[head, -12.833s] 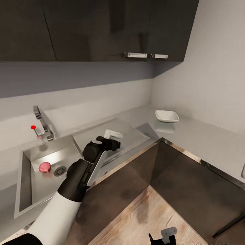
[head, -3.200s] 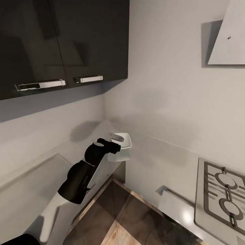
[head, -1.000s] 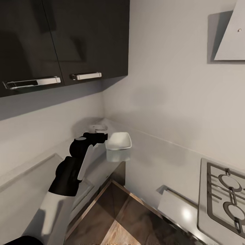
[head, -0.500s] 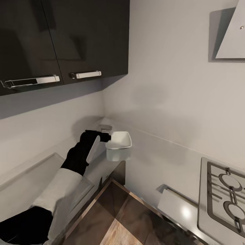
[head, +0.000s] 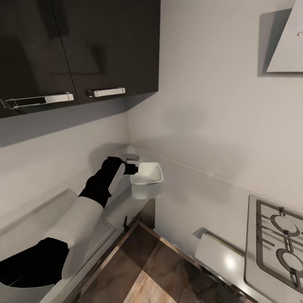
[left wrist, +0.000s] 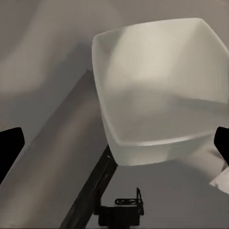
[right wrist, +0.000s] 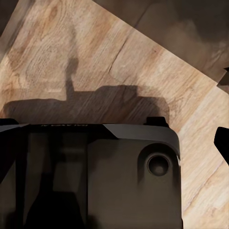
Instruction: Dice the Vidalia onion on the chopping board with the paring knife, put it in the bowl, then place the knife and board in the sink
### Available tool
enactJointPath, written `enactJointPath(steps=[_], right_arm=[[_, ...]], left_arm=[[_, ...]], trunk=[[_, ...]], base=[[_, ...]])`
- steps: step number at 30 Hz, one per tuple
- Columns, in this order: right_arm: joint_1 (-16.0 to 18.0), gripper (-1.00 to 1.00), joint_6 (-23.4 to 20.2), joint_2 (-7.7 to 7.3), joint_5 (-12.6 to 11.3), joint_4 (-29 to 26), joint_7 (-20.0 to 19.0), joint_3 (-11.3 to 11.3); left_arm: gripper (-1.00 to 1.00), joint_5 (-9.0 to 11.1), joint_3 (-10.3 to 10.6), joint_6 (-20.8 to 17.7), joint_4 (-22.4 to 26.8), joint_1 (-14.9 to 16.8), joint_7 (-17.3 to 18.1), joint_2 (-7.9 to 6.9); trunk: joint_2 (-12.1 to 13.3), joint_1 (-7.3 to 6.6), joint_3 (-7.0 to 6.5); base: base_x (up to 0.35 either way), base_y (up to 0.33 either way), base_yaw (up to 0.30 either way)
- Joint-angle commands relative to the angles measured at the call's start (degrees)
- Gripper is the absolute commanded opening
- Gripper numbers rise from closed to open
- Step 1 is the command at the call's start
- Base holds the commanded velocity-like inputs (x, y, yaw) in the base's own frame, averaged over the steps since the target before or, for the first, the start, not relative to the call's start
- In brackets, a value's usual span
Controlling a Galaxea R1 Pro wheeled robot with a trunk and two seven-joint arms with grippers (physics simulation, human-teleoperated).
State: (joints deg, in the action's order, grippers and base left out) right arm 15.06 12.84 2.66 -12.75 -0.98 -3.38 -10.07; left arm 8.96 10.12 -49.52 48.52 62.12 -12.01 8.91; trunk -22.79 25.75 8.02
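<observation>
At corner of grey counter [head: 198, 189], white bowl [head: 147, 174] sits; our left tool [head: 131, 165] reaches beside its rim, fingers spread wide apart. We judge bowl pickup underway; next, close on rim. Right tool [right wrist: 114, 143] state: open and empty.

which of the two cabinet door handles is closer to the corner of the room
The shorter handle, on the upper cabinet door next to the corner wall. The longer handle sits on the door farther from the corner.
</observation>
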Motion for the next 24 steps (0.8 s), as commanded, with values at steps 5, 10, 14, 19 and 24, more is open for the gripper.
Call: enactJointPath(steps=[5,10,14,19,24], right_arm=[[0.06,1.0,0.25,-0.02,-0.61,0.1,-0.22,-0.39],[0.06,1.0,0.25,0.0,-0.61,0.1,-0.22,-0.39],[0.06,1.0,0.25,0.05,-0.61,0.1,-0.22,-0.39],[0.06,1.0,0.25,0.07,-0.61,0.1,-0.25,-0.39],[0.06,1.0,0.25,0.07,-0.61,0.1,-0.3,-0.39]], left_arm=[[1.0,0.61,0.09,3.35,-0.65,0.05,-0.56,-0.03],[1.0,0.62,0.1,3.97,4.33,0.03,-0.56,-0.11],[1.0,0.62,0.15,3.97,6.52,0.02,-0.58,-0.12],[1.0,0.6,0.22,3.95,7.36,0.08,-0.57,-0.18],[1.0,0.54,0.25,3.98,7.53,0.1,-0.56,-0.24]], trunk=[[-0.13,0.03,0.49],[-0.13,0.03,0.94],[-0.13,0.03,1.31],[-0.13,0.03,1.77],[-0.13,0.03,2.23]], base=[[0.0,0.0,0.0],[0.0,0.0,0.0],[0.0,0.0,0.0],[0.0,0.0,0.0],[0.0,0.0,0.0]])
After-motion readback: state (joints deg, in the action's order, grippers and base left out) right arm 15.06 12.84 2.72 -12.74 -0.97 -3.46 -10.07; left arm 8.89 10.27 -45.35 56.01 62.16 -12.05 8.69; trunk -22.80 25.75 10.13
